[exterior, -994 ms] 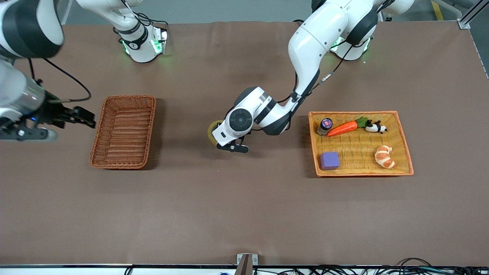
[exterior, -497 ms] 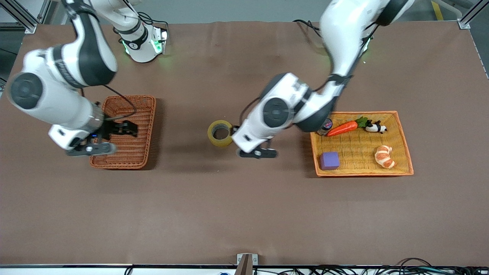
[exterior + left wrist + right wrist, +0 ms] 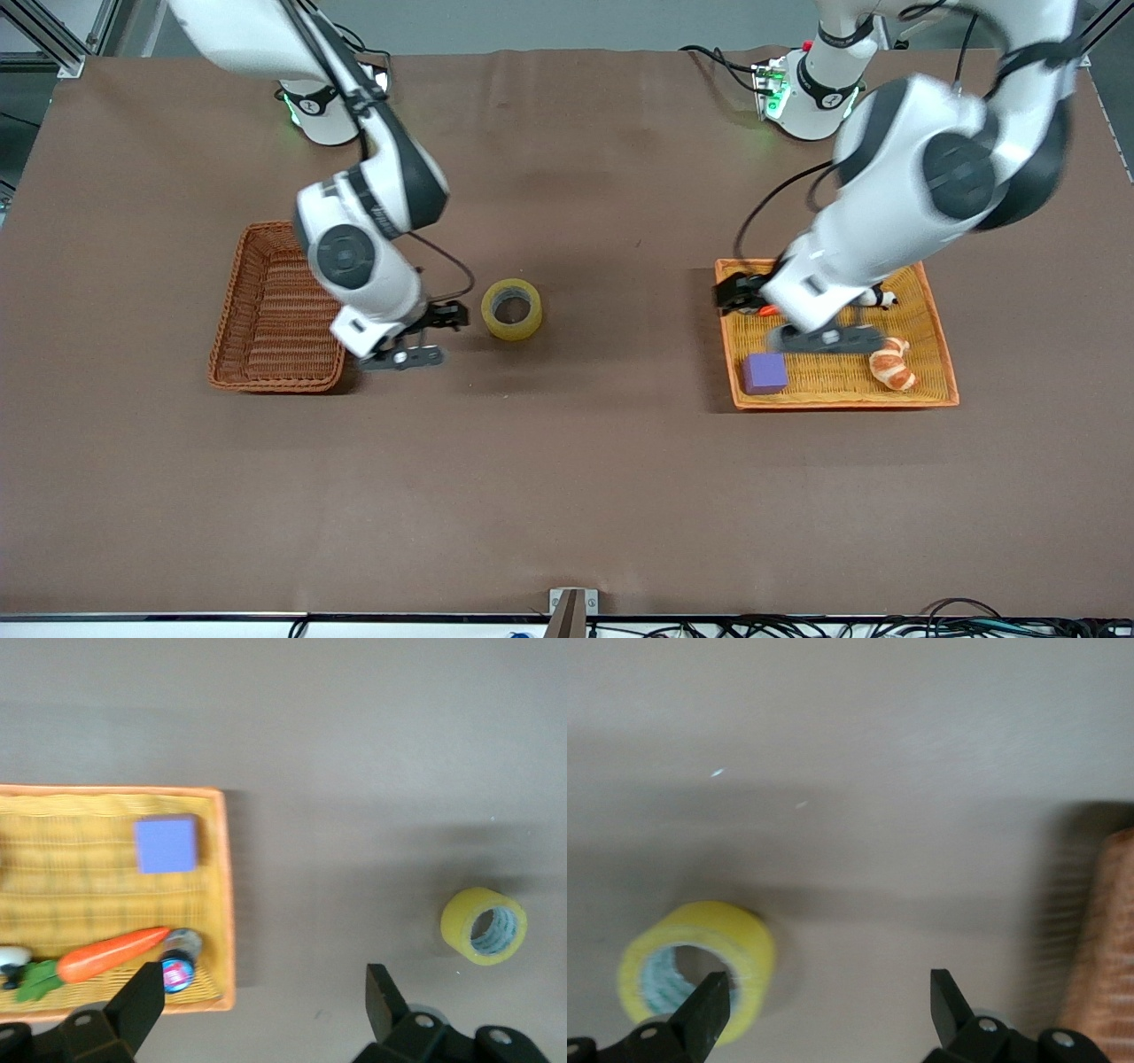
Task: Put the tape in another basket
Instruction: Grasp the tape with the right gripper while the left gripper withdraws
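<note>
Between the two baskets on the desk (image 3: 567, 496), the tape (image 3: 512, 308) lies flat, handy for the right hand (image 3: 440, 321), spread just beside it near the basket (image 3: 232, 328), while the left hand (image 3: 740, 293), also spread, hangs over the orange tray (image 3: 937, 330).

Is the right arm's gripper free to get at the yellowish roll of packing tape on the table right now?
Probably yes: the right gripper is open beside the yellowish roll of packing tape, with only bare table between them.
</note>
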Available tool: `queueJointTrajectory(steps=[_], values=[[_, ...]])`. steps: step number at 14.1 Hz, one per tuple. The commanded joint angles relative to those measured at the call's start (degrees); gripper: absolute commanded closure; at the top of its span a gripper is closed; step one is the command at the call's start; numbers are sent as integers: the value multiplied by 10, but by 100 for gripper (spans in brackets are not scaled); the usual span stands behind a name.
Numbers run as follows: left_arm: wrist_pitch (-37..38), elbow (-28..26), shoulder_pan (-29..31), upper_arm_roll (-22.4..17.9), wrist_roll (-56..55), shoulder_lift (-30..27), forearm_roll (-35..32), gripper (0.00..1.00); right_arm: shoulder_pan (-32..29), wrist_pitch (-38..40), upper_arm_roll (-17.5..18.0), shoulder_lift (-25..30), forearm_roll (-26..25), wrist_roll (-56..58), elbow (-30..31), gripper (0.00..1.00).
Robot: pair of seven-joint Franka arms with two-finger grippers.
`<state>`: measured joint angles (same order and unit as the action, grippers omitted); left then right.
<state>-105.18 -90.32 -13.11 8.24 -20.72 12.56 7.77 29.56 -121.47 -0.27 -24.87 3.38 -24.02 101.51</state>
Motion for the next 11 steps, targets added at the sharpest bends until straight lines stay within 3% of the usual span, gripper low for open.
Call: queueJointTrajectory(steps=[1,4,8,11], values=[[19,-42,47,5,7,-77,-15,0,37,-32,-5,-25,7,-44,-2,0],[59,-39,90,4,73,-106,-15,0,59,-94,-4,-50,7,-76,21,0],[91,-34,129,0,98,-122,-18,0,80,-214,-4,-48,6,-75,121,0],[92,-35,137,2,98,-123,-28,0,88,-212,-3,-45,6,-76,127,0]])
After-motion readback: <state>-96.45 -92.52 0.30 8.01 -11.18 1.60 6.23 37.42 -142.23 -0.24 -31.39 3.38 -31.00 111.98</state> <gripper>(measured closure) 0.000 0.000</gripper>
